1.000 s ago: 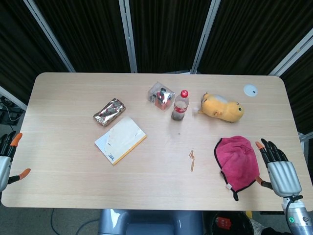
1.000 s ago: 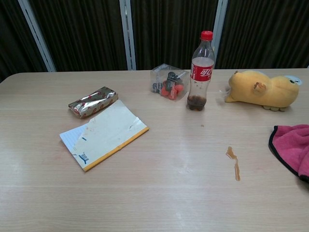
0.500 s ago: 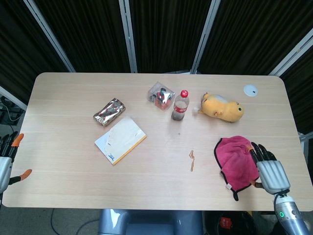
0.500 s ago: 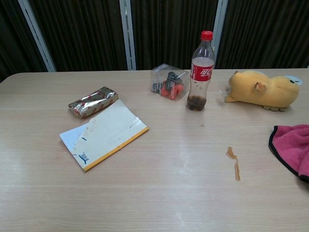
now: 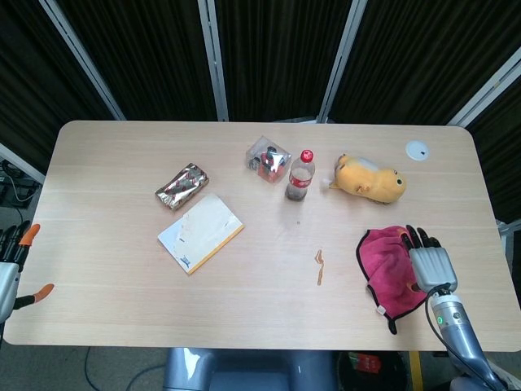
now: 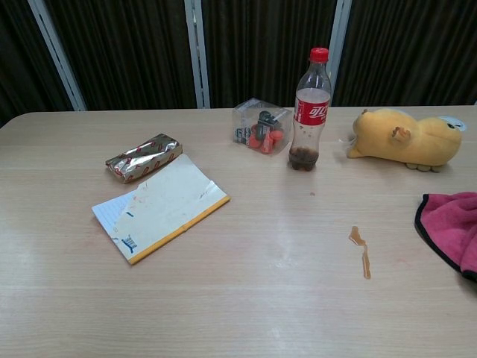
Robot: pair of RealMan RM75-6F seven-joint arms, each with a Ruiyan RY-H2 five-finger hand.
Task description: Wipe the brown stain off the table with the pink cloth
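The pink cloth (image 5: pixel 387 265) lies crumpled near the table's right front edge; the chest view shows only its left part (image 6: pixel 452 226). The brown stain (image 5: pixel 319 266) is a thin streak on the table left of the cloth, also seen in the chest view (image 6: pixel 361 250). My right hand (image 5: pixel 428 262) hovers over or lies on the cloth's right edge, with its fingers stretched out toward the far side and nothing gripped. My left hand (image 5: pixel 11 265) sits off the table's front left corner, fingers spread and empty. Neither hand appears in the chest view.
A yellow-edged notepad (image 5: pixel 201 232) and a foil packet (image 5: pixel 181 186) lie left of centre. A clear box (image 5: pixel 269 158), a cola bottle (image 5: pixel 299 175) and a yellow plush toy (image 5: pixel 370 181) stand behind the stain. A white disc (image 5: pixel 418 149) is at the far right.
My right hand has moved left and forward from beside the table edge onto the cloth's right edge. The cloth, the stain and my left hand stay where they were.
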